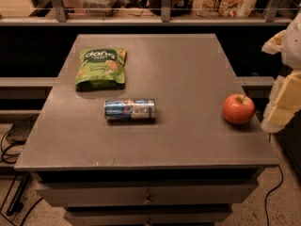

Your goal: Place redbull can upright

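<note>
Dim, warm overhead light. The can (pixel 130 109), bag (pixel 100 68) and apple (pixel 239 108) cast short soft shadows frontward on the desk (pixel 188 69). The gripper (pixel 283 105) shows pale off the right edge.

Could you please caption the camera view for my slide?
Redbull can lies sideways on the table; gripper at right edge near apple.

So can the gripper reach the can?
Probably yes. The redbull can lies on its side, nothing touching it. The gripper sits at the right edge, beyond the apple, which it must clear.
</note>
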Robot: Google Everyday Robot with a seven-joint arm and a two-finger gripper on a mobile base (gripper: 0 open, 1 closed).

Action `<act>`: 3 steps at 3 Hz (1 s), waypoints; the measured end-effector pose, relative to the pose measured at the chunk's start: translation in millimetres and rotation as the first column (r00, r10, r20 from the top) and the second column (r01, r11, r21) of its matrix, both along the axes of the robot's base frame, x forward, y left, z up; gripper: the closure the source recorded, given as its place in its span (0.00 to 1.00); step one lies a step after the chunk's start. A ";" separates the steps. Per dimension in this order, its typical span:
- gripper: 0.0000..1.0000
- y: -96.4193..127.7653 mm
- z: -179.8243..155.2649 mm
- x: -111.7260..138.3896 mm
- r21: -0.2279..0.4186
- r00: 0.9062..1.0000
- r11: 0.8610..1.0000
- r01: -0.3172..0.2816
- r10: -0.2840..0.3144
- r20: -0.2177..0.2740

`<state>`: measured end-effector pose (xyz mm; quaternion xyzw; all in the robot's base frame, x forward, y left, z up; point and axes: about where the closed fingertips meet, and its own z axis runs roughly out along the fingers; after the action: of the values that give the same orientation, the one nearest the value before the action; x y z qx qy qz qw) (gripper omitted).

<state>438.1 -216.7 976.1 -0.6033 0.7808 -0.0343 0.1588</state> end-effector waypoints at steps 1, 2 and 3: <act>0.00 0.4 0.6 0.1 0.000 1.000 1.000 0.000 0.000 0.003; 0.00 28.8 -0.1 3.6 0.005 0.996 0.997 -0.080 0.080 0.028; 0.00 56.1 -2.7 8.8 0.005 0.988 0.989 -0.150 0.150 0.048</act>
<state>447.0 -160.6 973.3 -0.6586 0.7294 -0.0334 0.1821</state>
